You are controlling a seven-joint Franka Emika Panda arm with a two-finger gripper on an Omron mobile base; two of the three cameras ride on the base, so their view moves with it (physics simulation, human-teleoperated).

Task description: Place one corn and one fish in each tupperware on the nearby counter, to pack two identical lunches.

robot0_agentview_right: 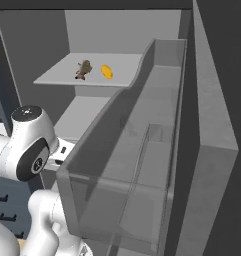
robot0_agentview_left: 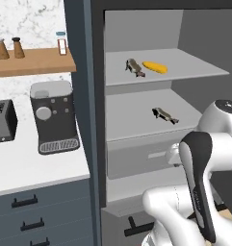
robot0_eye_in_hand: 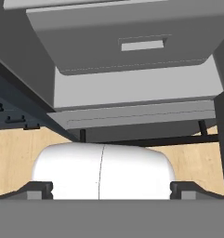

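Fish (robot0_agentview_left: 135, 67) left of corn (robot0_agentview_left: 155, 67) on upper shelf (robot0_agentview_left: 194, 69); 2nd fish (robot0_agentview_left: 164, 115) one shelf below.

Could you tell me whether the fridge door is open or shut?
Open: the shelves are exposed, showing a fish and a corn.

No legible text, labels, brand marks, numbers or signs in any view. Checked the coffee machine (robot0_agentview_left: 54, 116) and the toaster (robot0_agentview_left: 2, 122) on the surface (robot0_agentview_left: 35, 173): dial and buttons are plain, with no markings that can be read. The shakers (robot0_agentview_left: 18, 47) and small jar (robot0_agentview_left: 62, 44) on the wooden wall shelf (robot0_agentview_left: 33, 61) carry no readable label. The drawer front (robot0_eye_in_hand: 143, 37) in the hand view is blank grey.
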